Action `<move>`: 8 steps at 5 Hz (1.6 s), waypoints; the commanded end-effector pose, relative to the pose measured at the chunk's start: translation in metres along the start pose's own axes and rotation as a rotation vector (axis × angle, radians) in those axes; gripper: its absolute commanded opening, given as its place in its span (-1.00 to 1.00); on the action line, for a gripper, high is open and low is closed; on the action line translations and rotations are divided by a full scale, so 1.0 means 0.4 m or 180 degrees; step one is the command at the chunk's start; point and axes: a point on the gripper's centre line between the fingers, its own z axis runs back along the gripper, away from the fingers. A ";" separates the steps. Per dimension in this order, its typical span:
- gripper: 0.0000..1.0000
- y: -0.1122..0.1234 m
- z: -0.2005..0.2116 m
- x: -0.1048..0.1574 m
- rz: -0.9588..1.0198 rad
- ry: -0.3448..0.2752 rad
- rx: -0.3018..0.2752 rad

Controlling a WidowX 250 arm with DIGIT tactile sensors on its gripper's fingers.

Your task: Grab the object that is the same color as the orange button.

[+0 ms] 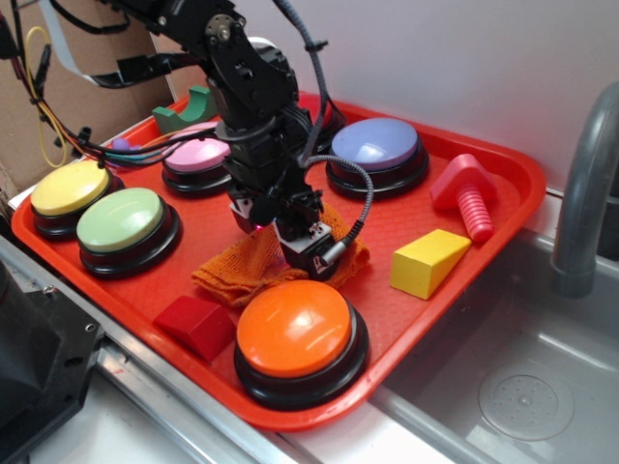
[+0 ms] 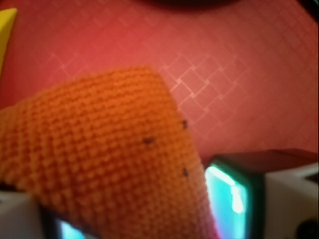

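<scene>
The object, an orange mesh cloth (image 1: pixel 237 269), lies crumpled on the red tray (image 1: pixel 503 184), just behind the orange button (image 1: pixel 295 327) near the tray's front edge. My gripper (image 1: pixel 290 249) is pressed down into the cloth's middle. The wrist view shows a raised fold of the cloth (image 2: pixel 99 149) filling the gap between both fingers, and my gripper (image 2: pixel 144 219) is still open around it. One fingertip (image 2: pixel 232 196) shows beside the fold's right edge. The tray floor beyond is bare red.
A red block (image 1: pixel 196 324) sits left of the orange button. A yellow wedge (image 1: pixel 428 261) and a pink bolt (image 1: pixel 466 198) lie to the right. Purple (image 1: pixel 375 147), pink (image 1: pixel 196 159), green (image 1: pixel 121 222) and yellow (image 1: pixel 70 188) buttons ring the back and left. A sink (image 1: pixel 522 387) adjoins the tray.
</scene>
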 end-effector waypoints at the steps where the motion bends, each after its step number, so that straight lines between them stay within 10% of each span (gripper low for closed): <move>1: -1.00 0.010 0.071 0.037 -0.0147 0.0014 0.0025; 3: -1.00 0.071 0.235 0.074 -0.0246 0.0103 0.0098; 5: -1.00 0.133 0.463 0.052 0.0140 -0.0253 0.0327; 7: -1.00 0.157 0.528 0.038 0.0543 -0.0174 0.0717; 8: -1.00 0.157 0.512 0.042 0.0555 -0.0179 0.0631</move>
